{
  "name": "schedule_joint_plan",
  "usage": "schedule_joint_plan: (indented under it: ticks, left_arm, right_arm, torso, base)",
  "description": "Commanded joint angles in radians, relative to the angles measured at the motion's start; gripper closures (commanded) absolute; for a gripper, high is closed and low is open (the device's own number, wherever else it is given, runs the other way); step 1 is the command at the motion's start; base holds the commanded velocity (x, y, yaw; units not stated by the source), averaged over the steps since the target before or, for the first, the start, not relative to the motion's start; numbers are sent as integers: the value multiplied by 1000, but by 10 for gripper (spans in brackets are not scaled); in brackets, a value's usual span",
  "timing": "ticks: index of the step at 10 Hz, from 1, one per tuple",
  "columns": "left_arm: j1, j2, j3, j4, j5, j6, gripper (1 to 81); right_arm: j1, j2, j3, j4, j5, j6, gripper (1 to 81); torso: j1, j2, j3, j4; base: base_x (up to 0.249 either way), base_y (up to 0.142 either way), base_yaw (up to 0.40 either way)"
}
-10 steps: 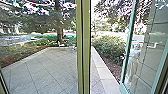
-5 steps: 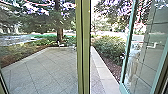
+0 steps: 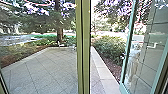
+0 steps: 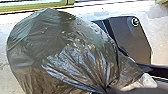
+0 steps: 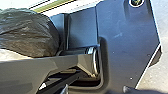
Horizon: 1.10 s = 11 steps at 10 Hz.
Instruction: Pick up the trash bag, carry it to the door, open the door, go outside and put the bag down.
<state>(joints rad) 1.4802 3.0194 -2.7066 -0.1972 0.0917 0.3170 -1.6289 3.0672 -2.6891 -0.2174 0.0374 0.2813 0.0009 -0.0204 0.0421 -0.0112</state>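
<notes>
In the head view, a glass door leaf with a teal edge [image 3: 128,45] stands swung open on the right. Between it and the olive post [image 3: 86,47] is an opening to the outside. The black trash bag [image 4: 62,50] bulges large in the left wrist view, its folds drawn together at my left gripper [image 4: 107,88], which is shut on it. Part of the same trash bag [image 5: 27,32] shows in the right wrist view, beside the robot's base. How my right gripper stands cannot be made out.
Beyond the glass lies a paved yard [image 3: 42,70]. A pale curb [image 3: 102,71] runs past the opening, with a bush [image 3: 108,47] alongside. A tree trunk [image 3: 60,31] rises farther out. Behind the right-hand glass is a pale upright shape [image 3: 133,62] that I cannot identify.
</notes>
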Motion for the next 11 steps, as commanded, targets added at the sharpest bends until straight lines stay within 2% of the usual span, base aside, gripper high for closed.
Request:
schedule_joint_plan:
  ticks: [1, 6, 11]
  left_arm:
    - [-65, -3, 2, 4, 51, 8, 811]
    - [-65, -2, 2, 5, 51, 10, 811]
    - [-64, 0, 2, 5, 51, 10, 811]
  right_arm:
    - [40, 26, 11, -8, -51, -11, 10]
    - [34, 30, 11, -13, -47, -11, 10]
    - [27, 34, 13, -14, -51, -11, 10]
  torso:
    - [0, 0, 0, 0]
    - [0, 0, 0, 0]
    - [-1, 0, 0, 0]
  base:
    - [0, -76, 0]
    - [0, -84, 0]
    - [0, -113, 0]
